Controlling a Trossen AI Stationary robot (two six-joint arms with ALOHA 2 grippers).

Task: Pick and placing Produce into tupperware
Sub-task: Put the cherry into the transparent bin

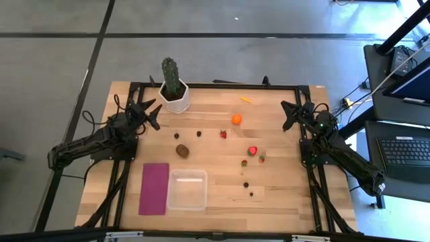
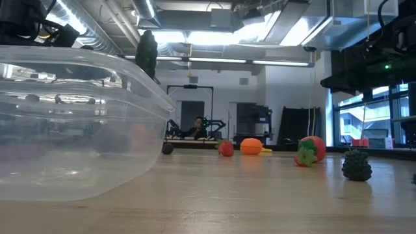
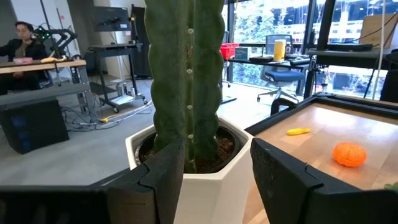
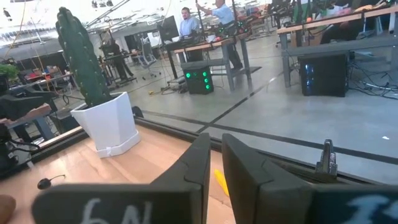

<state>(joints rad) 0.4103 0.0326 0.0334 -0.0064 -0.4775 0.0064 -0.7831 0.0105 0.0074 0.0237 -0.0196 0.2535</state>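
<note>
1. Nothing has gone into the tupperware (image 1: 187,189) yet; it sits empty at the lower middle of the high view, just beside a flat magenta rectangle (image 1: 154,188).
2. The produce lies loose on the table (image 1: 282,202): the orange ball (image 1: 237,119) and a thin yellow piece (image 1: 246,99) toward the upper middle, the kiwi (image 1: 182,150) just above the tub, strawberries (image 1: 252,151) right of centre, and tiny dark berries (image 1: 246,184) lower down.
3. My worry is the left arm. Its left tool (image 1: 149,113) hangs at the upper left of the high view, right by the cactus (image 1: 172,75) in its white pot (image 1: 175,100). A careless swing toward the fruit could tip the pot.
4. The round fruits look likely to roll if nudged rather than pinched squarely, and the berries are small enough to slip out of a grip.
5. The left tool stands partly open and holds nothing; in its wrist view the cactus fills the gap between the fingers (image 3: 163,180), though I cannot tell whether they touch the pot.
6. The right tool (image 1: 290,114), at the upper right of the high view, is nearly clenched with only a thin slit showing, and it is empty, well clear of the fruit.
</note>
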